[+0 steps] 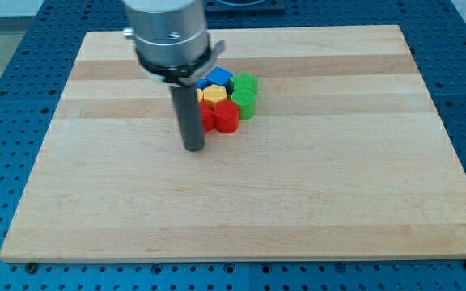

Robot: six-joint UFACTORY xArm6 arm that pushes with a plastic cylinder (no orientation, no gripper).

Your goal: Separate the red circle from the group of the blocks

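Red circle sits at about 1 o'clock from my tip, close but apart, on the 6 o'clock edge of the cluster. My tip is a bare rod end, no jaws, holding nothing, resting on the wooden board.

The circle touches a yellow block at its 12 o'clock and a green block at its 2 o'clock. A second red block lies partly hidden behind the rod. A blue block and another green block sit further back.

Blocks look like smooth matte plastic; the board is pale, streaked wood grain.
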